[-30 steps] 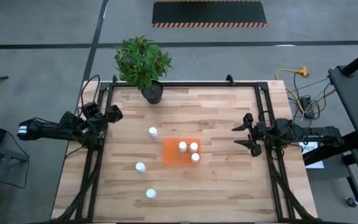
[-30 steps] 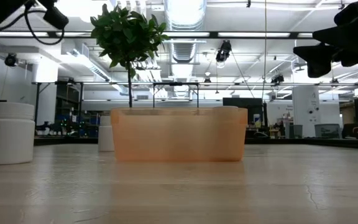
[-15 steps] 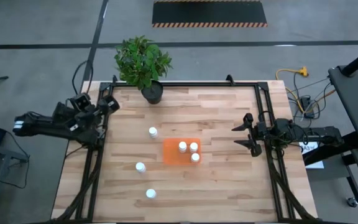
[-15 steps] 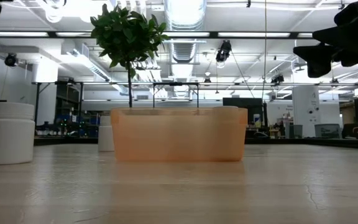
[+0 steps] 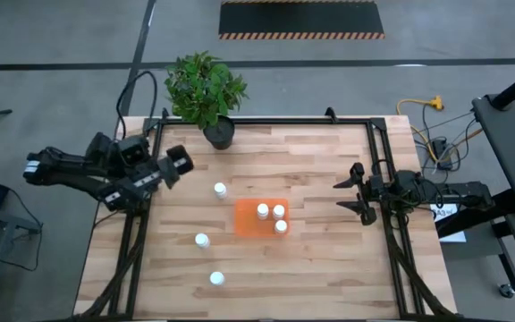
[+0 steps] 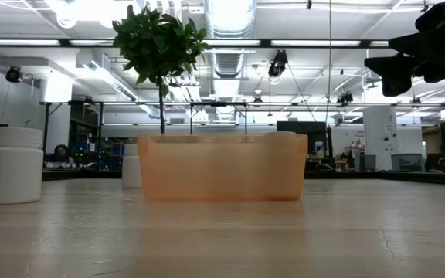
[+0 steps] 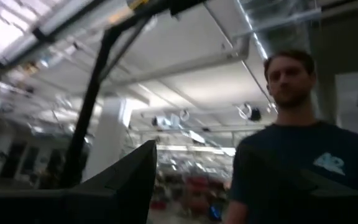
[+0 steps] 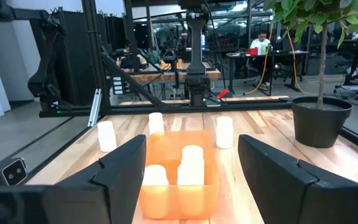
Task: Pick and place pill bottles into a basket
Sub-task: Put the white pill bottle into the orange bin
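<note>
Orange basket mid-table, holding three pill bottles, partly veiled by its wall in the low view; three more standing loose on the wood to its left. Right gripper at the right edge, fingers apart, empty. Left gripper raised over the left edge, tilted up, fingers apart, empty.

Both pincers stand open and empty, the left pincer tilted upward, the right pincer level.

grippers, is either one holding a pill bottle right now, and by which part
Nothing is held. The left gripper and the right gripper both stand open and empty, at the table's left and right edges, away from every bottle.
</note>
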Available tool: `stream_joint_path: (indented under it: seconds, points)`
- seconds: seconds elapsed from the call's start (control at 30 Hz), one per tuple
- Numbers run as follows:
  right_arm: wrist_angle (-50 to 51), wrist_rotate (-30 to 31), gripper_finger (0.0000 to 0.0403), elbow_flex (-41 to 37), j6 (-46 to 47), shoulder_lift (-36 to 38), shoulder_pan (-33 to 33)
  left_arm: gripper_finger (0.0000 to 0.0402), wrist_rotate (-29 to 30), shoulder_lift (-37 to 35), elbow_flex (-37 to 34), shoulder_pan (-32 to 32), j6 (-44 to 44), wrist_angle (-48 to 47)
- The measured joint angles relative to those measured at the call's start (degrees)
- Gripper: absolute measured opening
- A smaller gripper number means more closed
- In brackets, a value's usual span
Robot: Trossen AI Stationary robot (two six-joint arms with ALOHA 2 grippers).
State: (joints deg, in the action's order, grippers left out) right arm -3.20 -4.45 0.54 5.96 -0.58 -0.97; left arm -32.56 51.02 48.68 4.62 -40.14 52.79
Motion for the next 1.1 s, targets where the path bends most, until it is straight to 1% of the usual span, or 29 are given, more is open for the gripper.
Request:
stream_joint_path:
  seconds: [0.17,0.27,0.43,0.53,0.63,0.73,0.8,0.87,0.93,1.03,1.1]
  points:
    - [0.0,0.0,0.024,0.0,0.0,0.0,-0.01,0.0212,-8.9,2.5,7.73,0.09,0.06,-11.02]
    - [0.0,0.0,0.0243,0.0,-0.01,0.0,0.0,0.0212,-13.4,3.9,10.96,0.09,0.06,-16.05]
    - [0.0,0.02,0.0247,0.0,0.0,0.0,0.0,0.0212,-19.11,5.36,15.52,0.26,0.09,-17.88]
    - [0.0,0.02,0.0245,0.0,0.0,0.0,0.0,0.0212,-20.78,6.09,17.67,0.33,0.27,-18.26]
    - [-0.01,0.02,0.0241,0.0,0.0,0.0,-0.02,0.0212,-20.92,6.93,20.38,0.31,3.1,-23.94]
    - [-0.02,0.02,0.024,0.02,0.0,0.02,0.0,0.0212,-20.59,7.91,24.28,0.46,9.1,-36.21]
    - [0.0,0.02,0.0241,0.02,0.0,0.02,0.0,0.0212,-18.88,9.08,27.36,1.19,13.53,-45.07]
    - [-0.01,0.02,0.0243,0.02,-0.02,0.02,-0.02,0.0212,-17.24,10.62,30.32,2.11,17.45,-51.53]
    - [0.0,0.02,0.0245,0.02,0.0,0.02,0.0,0.0212,-15.28,12.08,32.88,3.01,19.63,-54.95]
    - [0.0,0.02,0.0247,0.02,-0.02,0.02,0.0,0.0212,-12.85,14.23,35.66,4.54,19.56,-56.54]
    - [-0.02,0.02,0.0246,0.02,-0.01,0.02,-0.02,0.0212,-10.17,15.48,37.09,6.07,19.57,-58.82]
